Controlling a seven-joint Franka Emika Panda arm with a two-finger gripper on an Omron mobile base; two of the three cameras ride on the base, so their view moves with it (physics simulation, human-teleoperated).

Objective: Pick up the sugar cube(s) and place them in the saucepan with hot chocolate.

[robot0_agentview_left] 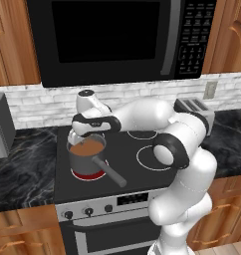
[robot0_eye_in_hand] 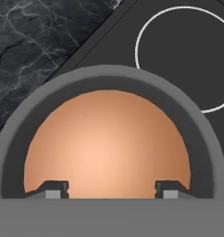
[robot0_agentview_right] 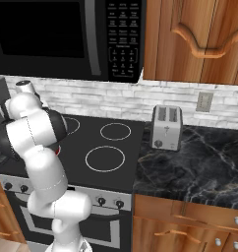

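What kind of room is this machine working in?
A home kitchen, rendered by computer. A black stove with ring burners sits between dark marble counters, a black microwave hangs above it, and a silver toaster stands by the brick backsplash. A saucepan of hot chocolate sits on one burner.

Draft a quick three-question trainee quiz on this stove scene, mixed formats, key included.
1. True or false: the end effector hangs over the saucepan with nothing between its fingertips.
2. Which burner holds the saucepan in the left base view? A) front left, glowing red B) back right C) front right
3. Fill in: the silver ___ stands on the counter right of the stove, in the right base view.

Key: 1 true; 2 A; 3 toaster. The hot chocolate surface looks smooth, no cube visible.
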